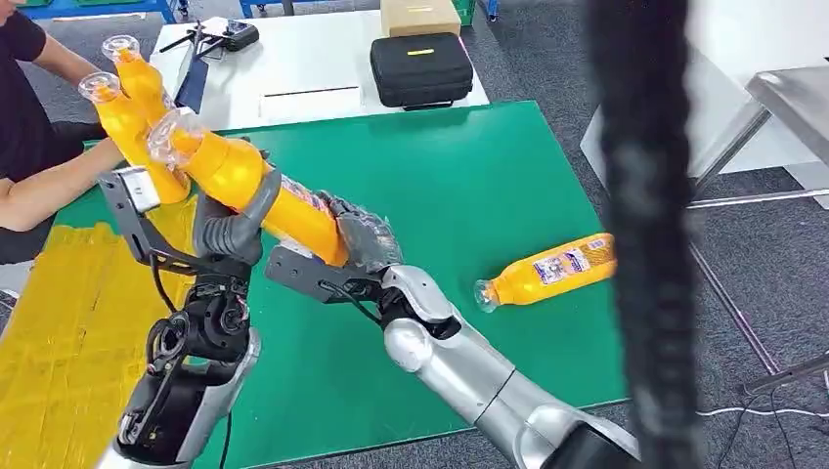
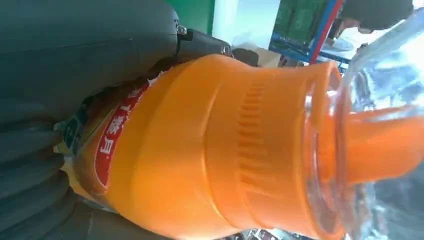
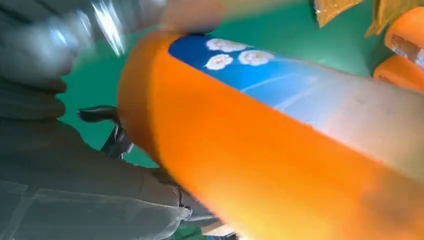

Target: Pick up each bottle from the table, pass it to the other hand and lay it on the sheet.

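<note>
**Orange bottle gripped by the left hand, the right hand letting go, above the green table**

In the head view, an orange bottle is held slantwise in the centre-left of the frame, its clear cap toward the upper left and its base toward the lower right. The left hand is wrapped around the bottle's middle, with a thick grey finger curled over the top of the body. The right hand is letting go of the bottle's lower end, just right of the left hand. The bottle is thus passed to the left hand, above the green table.

In the left wrist view, the bottle's ribbed orange shoulder and clear cap are seen close up, with a red label pressed against the grey hand. In the right wrist view, the bottle's body with a blue flowered label is seen against the grey hand.

A yellow sheet is spread over the left part of the table. Two more orange bottles are seen at the upper left, near a person's arm. Another orange bottle lies on its side on the green surface at the right of centre, cap pointing left. A black case rests on a white table at the top of the frame.
</note>
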Available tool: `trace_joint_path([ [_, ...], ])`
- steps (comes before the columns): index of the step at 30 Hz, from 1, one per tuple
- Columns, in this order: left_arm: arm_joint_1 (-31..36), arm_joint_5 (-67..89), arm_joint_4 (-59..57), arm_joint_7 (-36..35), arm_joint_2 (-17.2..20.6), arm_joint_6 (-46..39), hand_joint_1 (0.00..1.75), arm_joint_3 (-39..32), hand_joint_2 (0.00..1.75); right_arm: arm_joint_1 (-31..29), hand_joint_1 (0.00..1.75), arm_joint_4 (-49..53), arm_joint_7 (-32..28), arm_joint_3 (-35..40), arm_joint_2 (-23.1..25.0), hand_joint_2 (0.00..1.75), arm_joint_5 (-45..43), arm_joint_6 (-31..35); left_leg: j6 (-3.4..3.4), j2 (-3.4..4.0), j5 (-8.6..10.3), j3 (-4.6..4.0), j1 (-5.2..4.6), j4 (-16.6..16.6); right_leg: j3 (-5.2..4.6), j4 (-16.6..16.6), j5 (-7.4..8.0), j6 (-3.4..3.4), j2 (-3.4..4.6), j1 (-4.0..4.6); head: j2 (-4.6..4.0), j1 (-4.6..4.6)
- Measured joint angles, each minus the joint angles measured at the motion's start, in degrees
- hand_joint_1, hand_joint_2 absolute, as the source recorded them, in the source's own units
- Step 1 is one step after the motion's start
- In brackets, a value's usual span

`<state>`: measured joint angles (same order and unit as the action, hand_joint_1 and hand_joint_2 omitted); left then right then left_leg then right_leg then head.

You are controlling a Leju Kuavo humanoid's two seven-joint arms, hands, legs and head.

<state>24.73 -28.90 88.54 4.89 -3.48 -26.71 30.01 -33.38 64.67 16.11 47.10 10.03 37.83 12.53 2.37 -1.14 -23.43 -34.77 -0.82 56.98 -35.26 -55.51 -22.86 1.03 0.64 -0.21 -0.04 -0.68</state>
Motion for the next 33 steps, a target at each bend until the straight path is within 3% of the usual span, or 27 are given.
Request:
trace_joint_path([
  [8,-1.18,0.94,2.65,3.88,0.98,0.68,1.75,-1.05,1.75,-1.35,0.00,-0.02,0.39,0.13,-1.90,0.00,3.81,-3.41,0.00,0.03,0.00,0.00,0.00,0.00,0.00,0.00,0.00,0.00,0.01,0.00,0.00,-0.02],
  [12,-1.32,8.54,6.53,7.76,3.49,2.01,1.75,-5.37,1.75,0.69,0.00,2.16,-1.88,0.11,-6.83,0.00,8.74,-5.18,0.00,-0.04,0.00,0.01,0.00,0.00,0.01,0.00,0.00,0.00,-0.02,0.00,0.00,0.02],
  [18,-1.42,15.80,7.91,8.05,5.62,2.97,1.75,-10.84,1.75,4.49,0.00,6.12,-3.15,-1.60,-11.54,0.00,11.72,-6.93,0.00,0.01,0.00,0.01,0.00,0.00,-0.01,0.01,0.00,0.00,0.00,0.00,0.00,0.00],
  [23,-1.40,46.59,6.33,2.73,9.71,-2.38,1.75,-13.03,1.75,10.49,0.00,12.03,-5.40,-7.61,-16.99,0.00,8.17,-7.08,0.00,-0.06,0.00,0.00,-0.02,0.01,0.00,0.02,0.00,0.00,-0.03,-0.02,0.00,0.00],
  [28,-2.31,84.29,-2.30,-6.77,13.93,-0.98,1.75,-15.21,1.75,17.33,0.00,22.50,-13.84,-19.11,-22.43,0.00,1.49,-6.49,0.01,0.01,-0.03,-0.02,-0.06,0.00,-0.03,0.02,0.00,0.00,0.02,-0.05,0.00,-0.02],
  [29,-2.61,85.81,-3.86,-7.16,14.38,-0.90,1.75,-15.39,1.75,18.08,0.00,24.17,-14.45,-20.78,-23.14,1.75,1.12,-6.54,0.01,0.04,-0.03,-0.02,-0.06,0.00,-0.03,0.02,0.00,0.00,0.02,-0.05,0.00,-0.02],
  [33,-2.72,96.56,-11.20,-11.56,16.50,3.63,1.75,-14.95,1.75,21.14,0.00,30.08,-16.11,-25.27,-26.19,1.75,0.18,-6.67,0.01,0.01,-0.02,-0.01,-0.06,0.01,-0.04,0.03,0.00,0.00,0.00,-0.05,0.00,-0.05],
])
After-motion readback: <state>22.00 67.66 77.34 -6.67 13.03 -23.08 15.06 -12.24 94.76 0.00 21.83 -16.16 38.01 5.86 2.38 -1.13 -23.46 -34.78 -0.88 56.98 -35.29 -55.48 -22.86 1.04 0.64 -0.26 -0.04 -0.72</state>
